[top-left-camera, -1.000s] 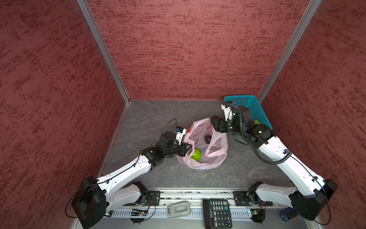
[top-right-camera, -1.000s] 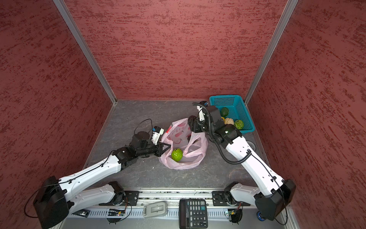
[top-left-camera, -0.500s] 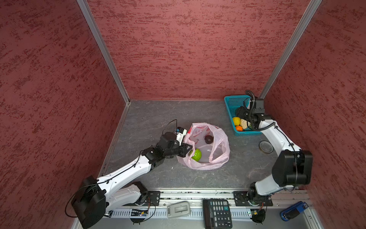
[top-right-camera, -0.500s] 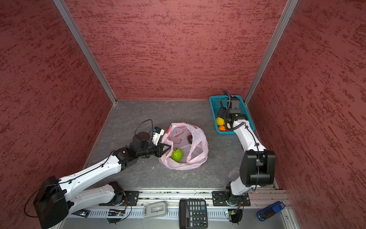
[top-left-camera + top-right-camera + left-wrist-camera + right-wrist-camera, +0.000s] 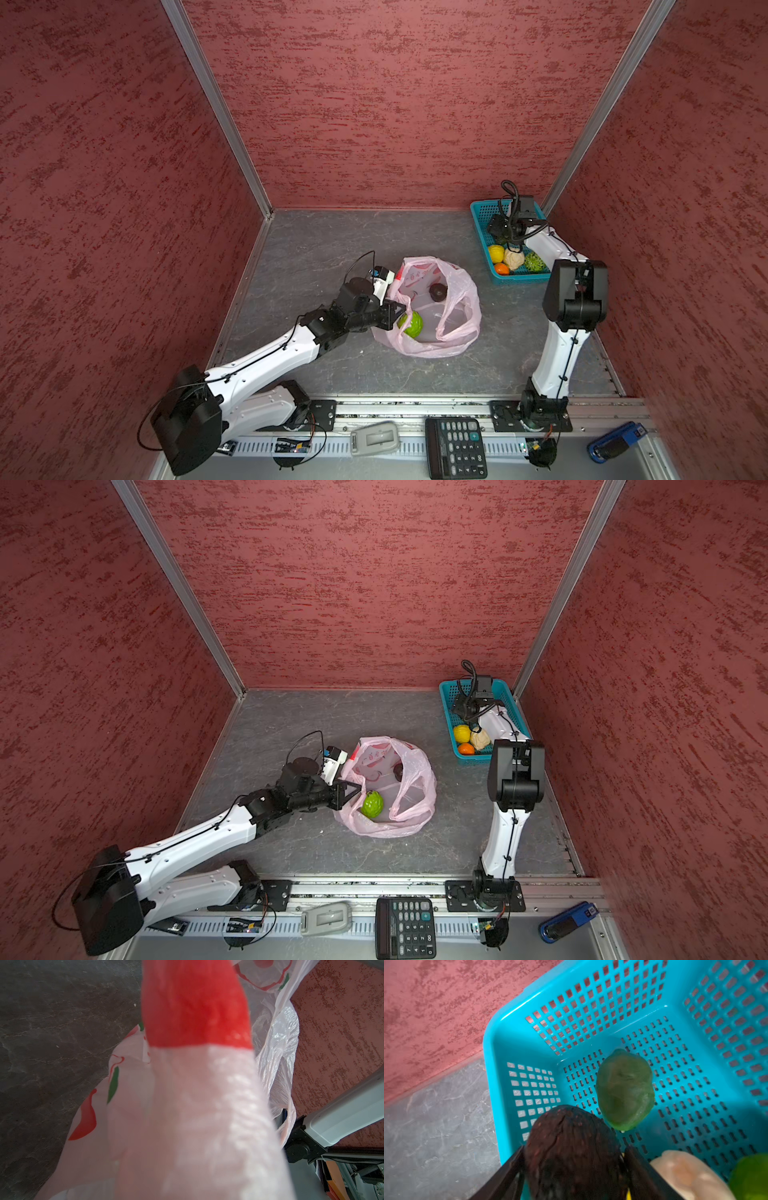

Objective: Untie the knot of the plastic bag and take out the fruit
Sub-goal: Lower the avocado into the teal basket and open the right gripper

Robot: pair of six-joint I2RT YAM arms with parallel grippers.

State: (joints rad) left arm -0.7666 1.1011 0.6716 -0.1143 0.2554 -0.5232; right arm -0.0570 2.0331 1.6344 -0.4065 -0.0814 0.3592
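The pale-pink plastic bag (image 5: pixel 457 324) (image 5: pixel 415 812) lies open mid-floor; its knot is not in view. In both top views my left gripper (image 5: pixel 395 311) (image 5: pixel 353 789) is shut on the bag's left rim, and bag plastic (image 5: pixel 187 1105) fills the left wrist view. A light green fruit (image 5: pixel 411 324) and a dark brown one (image 5: pixel 437 292) sit inside. My right gripper (image 5: pixel 500 232) (image 5: pixel 573 1167) hangs over the teal basket (image 5: pixel 482 216). A blurred dark brown fruit (image 5: pixel 571 1147) sits between its spread fingers, with a thin slit beside one finger.
The basket holds a dark green fruit (image 5: pixel 625 1088) and yellow (image 5: pixel 496 252), cream (image 5: pixel 514 258), orange (image 5: pixel 501 269) and netted green (image 5: pixel 535 262) ones. Red walls close three sides. A calculator (image 5: pixel 455 446), grey device (image 5: pixel 374 436) and blue object (image 5: pixel 615 442) lie on the front rail.
My right arm swung from the bag's mouth back to the basket with a dark brown fruit, and its jaws have spread. The left arm and bag stayed put.
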